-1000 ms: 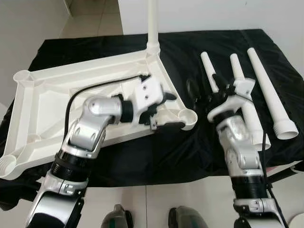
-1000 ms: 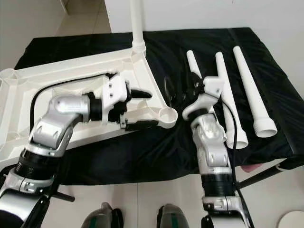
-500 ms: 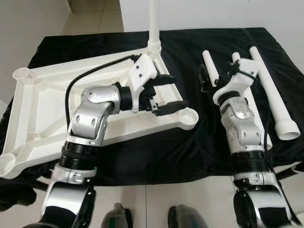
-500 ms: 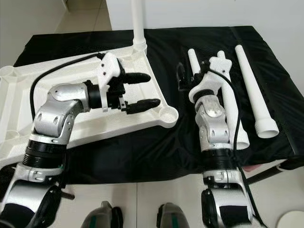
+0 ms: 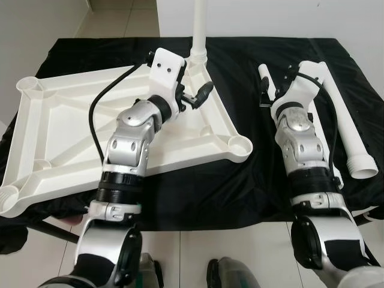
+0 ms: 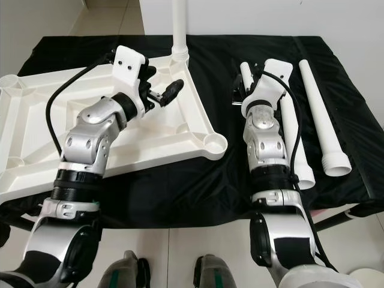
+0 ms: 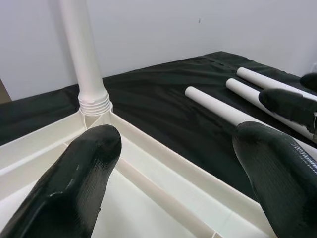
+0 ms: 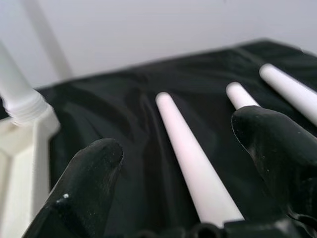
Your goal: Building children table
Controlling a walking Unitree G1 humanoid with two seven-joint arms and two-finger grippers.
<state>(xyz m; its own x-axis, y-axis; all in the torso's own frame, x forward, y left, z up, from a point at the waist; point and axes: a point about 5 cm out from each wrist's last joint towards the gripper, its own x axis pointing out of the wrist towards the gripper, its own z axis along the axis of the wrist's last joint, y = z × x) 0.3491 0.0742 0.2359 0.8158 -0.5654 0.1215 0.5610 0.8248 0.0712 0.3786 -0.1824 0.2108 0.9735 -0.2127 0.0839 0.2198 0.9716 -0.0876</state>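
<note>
The white table top (image 5: 66, 129) lies upside down on a black cloth. One white leg (image 5: 198, 30) stands screwed into its far right corner. My left gripper (image 5: 197, 96) hovers open over the top's inside, just short of that leg (image 7: 81, 54), holding nothing. Three loose white legs lie side by side to the right: the left one (image 6: 245, 72), the middle one (image 6: 294, 141) partly under my right arm, and the right one (image 5: 345, 126). My right gripper (image 8: 178, 168) is open above the left loose leg (image 8: 190, 153) near its thin end, not closed on it.
The black-covered table (image 5: 198, 192) ends close in front of me, with pale floor beyond its near edge. Open corner sockets of the top sit at the near right (image 5: 240, 146), far left (image 5: 30, 87) and near left (image 5: 9, 201). A white wall stands behind.
My left gripper has risen from the near right corner socket and swung to the far corner by the standing leg. My right gripper has moved farther along the loose legs toward their thin ends.
</note>
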